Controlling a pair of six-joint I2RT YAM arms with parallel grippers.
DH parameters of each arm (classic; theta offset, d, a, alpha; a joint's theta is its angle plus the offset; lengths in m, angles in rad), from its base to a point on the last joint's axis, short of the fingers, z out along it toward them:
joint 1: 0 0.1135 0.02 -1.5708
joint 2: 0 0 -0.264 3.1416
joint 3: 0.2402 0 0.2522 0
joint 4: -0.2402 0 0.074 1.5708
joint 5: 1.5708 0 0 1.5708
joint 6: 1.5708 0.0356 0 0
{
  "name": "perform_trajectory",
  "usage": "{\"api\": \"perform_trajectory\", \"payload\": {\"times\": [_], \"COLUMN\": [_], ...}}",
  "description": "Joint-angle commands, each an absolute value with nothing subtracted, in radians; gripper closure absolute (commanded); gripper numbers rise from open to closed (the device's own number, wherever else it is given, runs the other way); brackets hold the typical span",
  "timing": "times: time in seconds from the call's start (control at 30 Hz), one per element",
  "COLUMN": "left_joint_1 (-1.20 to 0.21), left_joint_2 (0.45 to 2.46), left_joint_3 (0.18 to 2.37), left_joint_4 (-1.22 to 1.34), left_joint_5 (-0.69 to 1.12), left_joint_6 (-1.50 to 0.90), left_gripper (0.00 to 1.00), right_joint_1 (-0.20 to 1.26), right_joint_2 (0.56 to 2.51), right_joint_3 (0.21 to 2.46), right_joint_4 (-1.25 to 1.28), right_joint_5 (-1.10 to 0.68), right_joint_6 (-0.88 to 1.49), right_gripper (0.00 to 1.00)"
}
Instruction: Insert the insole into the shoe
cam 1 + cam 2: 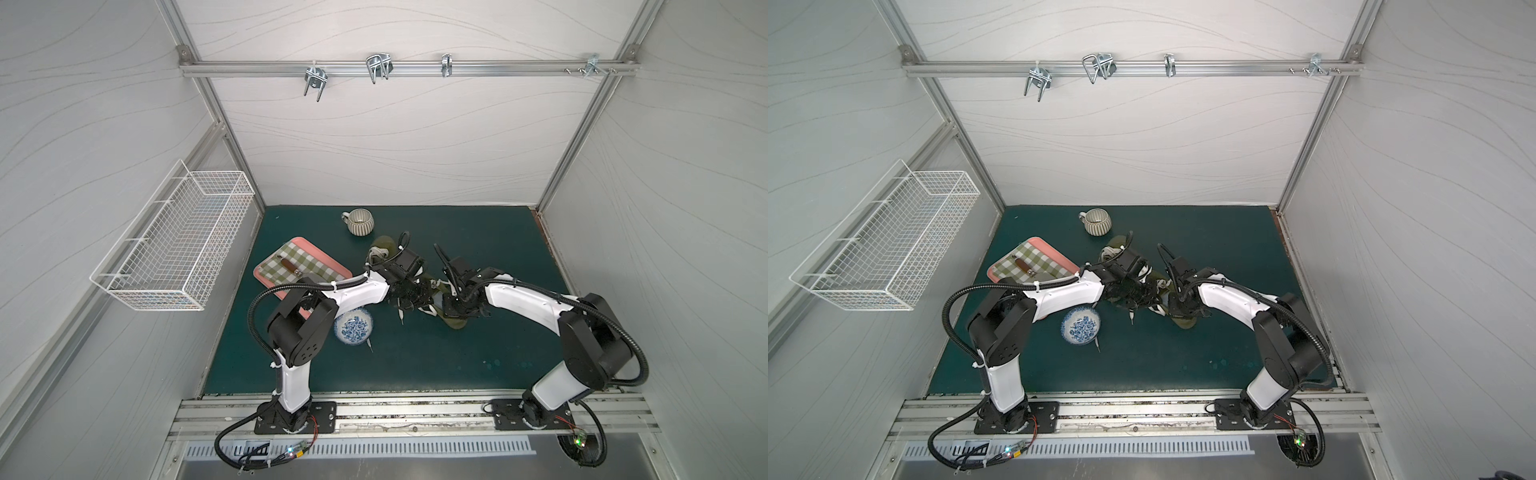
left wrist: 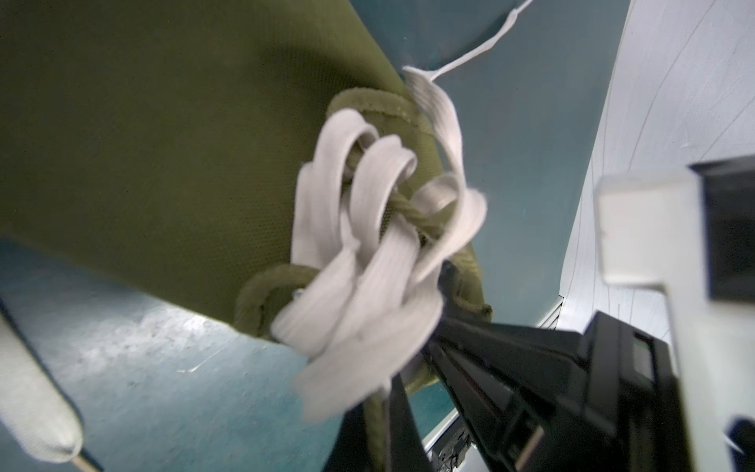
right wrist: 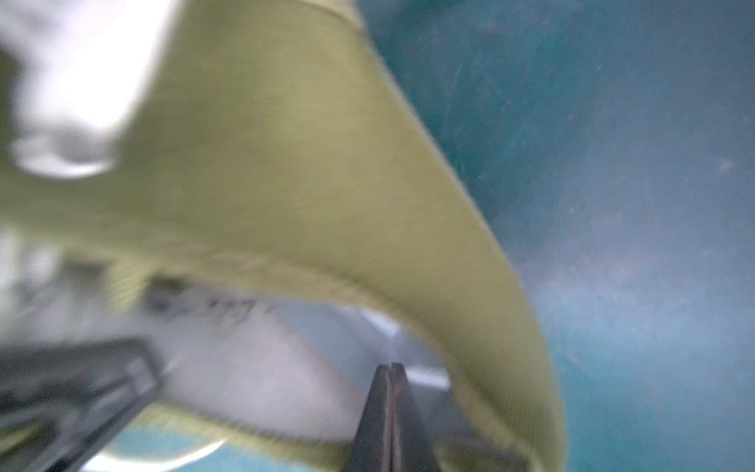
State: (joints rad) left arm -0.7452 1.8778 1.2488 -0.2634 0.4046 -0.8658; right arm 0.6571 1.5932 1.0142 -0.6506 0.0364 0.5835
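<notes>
The right gripper point(image 3: 390, 370) has its jaws closed tip to tip with nothing between them. Its tips sit at the white insole point(image 3: 265, 367), inside the collar of the olive shoe point(image 3: 306, 163); this view is blurred. The left gripper point(image 2: 378, 433) is closed on an olive strip of the shoe, just beside the white laces point(image 2: 367, 245). The shoe lies mid-mat point(image 1: 457, 374), between both arms.
</notes>
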Motion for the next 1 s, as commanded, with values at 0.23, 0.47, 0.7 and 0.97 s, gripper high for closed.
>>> {"api": "perform_trajectory", "payload": {"times": [0.23,0.47,0.7,0.97], "left_joint_1": [-0.750,-0.750,-0.750,-0.749], "left_joint_2": [1.849,1.851,1.849,1.854], "left_joint_3": [1.241,1.238,1.229,1.229], "left_joint_4": [-0.213,-0.209,-0.204,-0.200], "left_joint_5": [0.429,0.434,0.439,0.442], "left_joint_6": [-0.880,-0.884,-0.884,-0.885], "left_gripper": [1.00,1.00,1.00,1.00], "right_joint_1": [0.648,0.699,0.646,0.581], "right_joint_2": [1.754,1.645,1.669,1.811], "right_joint_3": [1.055,1.083,1.049,1.087], "right_joint_4": [-0.682,-0.686,-0.572,-0.545], "right_joint_5": [0.242,0.325,0.269,0.236], "right_joint_6": [0.583,0.624,0.631,0.600], "right_gripper": [1.00,1.00,1.00,1.00]}}
